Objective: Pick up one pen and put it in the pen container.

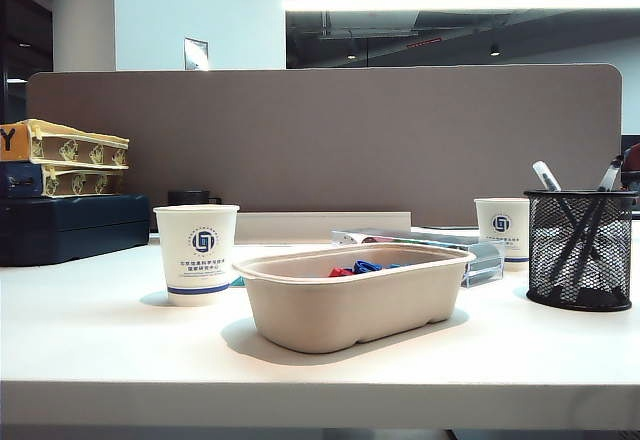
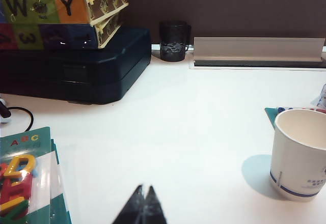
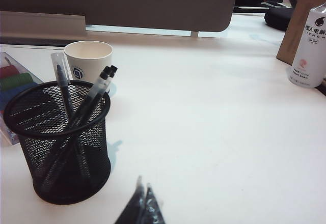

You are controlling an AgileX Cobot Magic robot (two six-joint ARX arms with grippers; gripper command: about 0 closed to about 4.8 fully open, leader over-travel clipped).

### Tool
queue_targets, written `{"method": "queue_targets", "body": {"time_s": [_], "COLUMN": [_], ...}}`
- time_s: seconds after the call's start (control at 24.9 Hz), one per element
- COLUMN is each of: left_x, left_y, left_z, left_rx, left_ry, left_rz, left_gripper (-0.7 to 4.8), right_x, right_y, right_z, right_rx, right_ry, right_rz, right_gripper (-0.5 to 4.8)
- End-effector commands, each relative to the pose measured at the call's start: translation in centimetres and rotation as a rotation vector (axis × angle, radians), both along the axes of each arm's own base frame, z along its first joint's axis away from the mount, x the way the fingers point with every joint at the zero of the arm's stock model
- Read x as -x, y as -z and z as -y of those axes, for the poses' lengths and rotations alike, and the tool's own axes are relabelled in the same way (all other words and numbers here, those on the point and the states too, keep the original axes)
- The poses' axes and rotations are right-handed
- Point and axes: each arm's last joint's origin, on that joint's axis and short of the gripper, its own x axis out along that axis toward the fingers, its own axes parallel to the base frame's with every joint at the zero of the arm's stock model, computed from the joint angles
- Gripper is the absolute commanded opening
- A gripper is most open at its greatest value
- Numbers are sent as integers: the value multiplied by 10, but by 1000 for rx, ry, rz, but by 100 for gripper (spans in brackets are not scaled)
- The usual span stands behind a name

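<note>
A white counter runs back to a grey-brown partition, with wide bare surface around both arms.

In the left wrist view, the left gripper has its dark fingers pressed together, holding nothing, over open counter. Ahead of these fingers and to one side stands a white paper cup; to the other side lies a packet of letter magnets, and further ahead a stack of boxes sits against the partition.

In the right wrist view, the right gripper also has its fingers shut and holds nothing. Just beside and slightly ahead of them stands the pen container, a black mesh cup with several pens leaning inside. A second paper cup sits beyond it, and a white bottle stands well apart.

In the exterior view, a beige pulp tray sits mid-counter, holding small red and blue items. Neither arm shows in that view.
</note>
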Motion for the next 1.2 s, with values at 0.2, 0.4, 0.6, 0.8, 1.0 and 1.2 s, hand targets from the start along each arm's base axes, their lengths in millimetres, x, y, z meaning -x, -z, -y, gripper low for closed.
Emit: {"method": "queue_targets", "body": {"time_s": [0.2, 0.4, 0.6, 0.8, 1.0, 1.2], "left_x": [0, 0, 0, -2, -4, -6], "left_y": [-1, -1, -1, -3, -4, -4], "left_z": [0, 0, 0, -2, -6, -11], "left_rx": [1, 1, 2, 12, 16, 16], "left_ry": [2, 3, 1, 33, 105, 100], "left_rz": [5, 5, 5, 17, 22, 22], "left_gripper": [-2, -2, -2, -2, -2, -2], "right_x": [1, 1, 1, 1, 1, 1], "right_y": [-3, -3, -3, -3, -3, -3], "right_z": [0, 0, 0, 0, 0, 0], "right_rx": [-4, -5, -4, -5, -5, -5], "right_ry": [-1, -1, -1, -1, -1, -1], "right_rz": [23, 23, 23, 24, 24, 24], "right_gripper": [-6, -6, -6, -6, -6, -6]}}
